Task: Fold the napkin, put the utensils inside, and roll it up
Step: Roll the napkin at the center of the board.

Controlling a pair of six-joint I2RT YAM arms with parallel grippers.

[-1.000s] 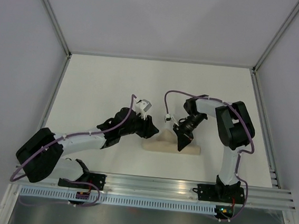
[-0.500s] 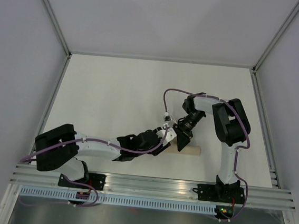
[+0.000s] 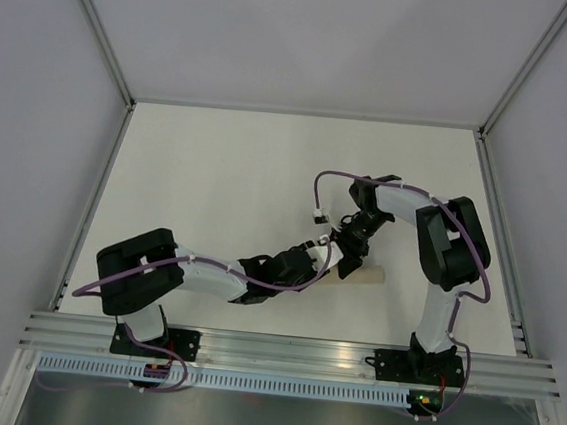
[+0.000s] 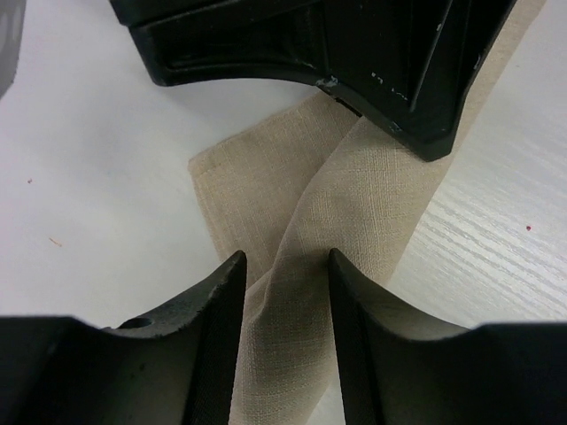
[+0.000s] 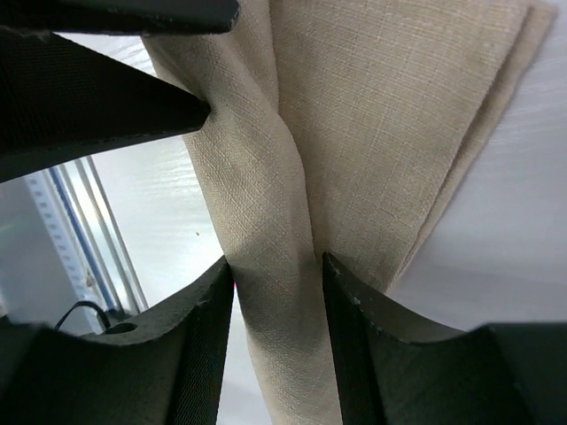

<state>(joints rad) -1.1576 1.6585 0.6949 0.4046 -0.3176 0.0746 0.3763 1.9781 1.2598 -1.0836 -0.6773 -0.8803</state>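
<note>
Napkin [image 3: 370,274] lay rolled on the table [image 3: 218,166], right of centre near the front edge. Left gripper [image 4: 283,292] and right gripper [image 5: 276,301] each pinched a raised cloth ridge. Compared with half a second before, the roll sat slightly farther back and the left arm reached further right.

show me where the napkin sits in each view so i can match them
Top external: low centre-right, the napkin peeks out right of the meeting arms.
Left wrist: centre, its ridge between the fingers of the left gripper.
Right wrist: centre to upper right, ridge between the fingers of the right gripper.
Shared landmark: that pinched ridge, hidden under the grippers from above.
</note>
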